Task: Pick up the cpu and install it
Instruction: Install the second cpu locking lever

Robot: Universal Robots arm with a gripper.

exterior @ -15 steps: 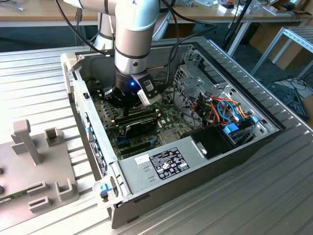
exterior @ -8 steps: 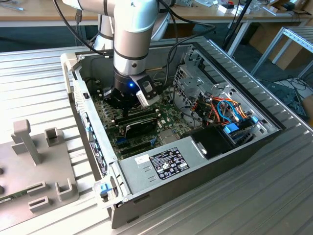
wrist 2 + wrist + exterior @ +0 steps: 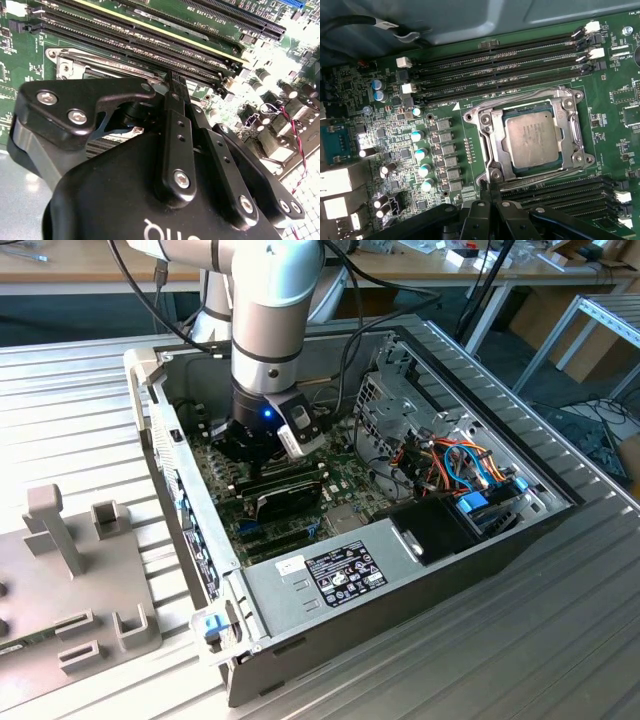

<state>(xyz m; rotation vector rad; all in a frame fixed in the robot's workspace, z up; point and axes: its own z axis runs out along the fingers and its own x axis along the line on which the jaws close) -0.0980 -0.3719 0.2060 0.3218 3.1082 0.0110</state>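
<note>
Where the gripper [image 3: 490,192] hangs closed and empty over the green motherboard [image 3: 470,100], the cpu [image 3: 532,137] lies in its socket; the open computer case [image 3: 400,570] rests on a ribbed metal table [image 3: 80,420], with workbenches [image 3: 90,280] behind at the far side of the room.

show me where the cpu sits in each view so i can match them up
Exterior view: hidden under the arm's gripper over the motherboard.
First wrist view: the cpu lies in the socket frame, beyond the fingertips.
Second wrist view: the gripper's body covers it.
Shared landmark: the long black memory slots beside the socket.

Exterior high, oblique; both wrist views close above motherboard [image 3: 470,100].
</note>
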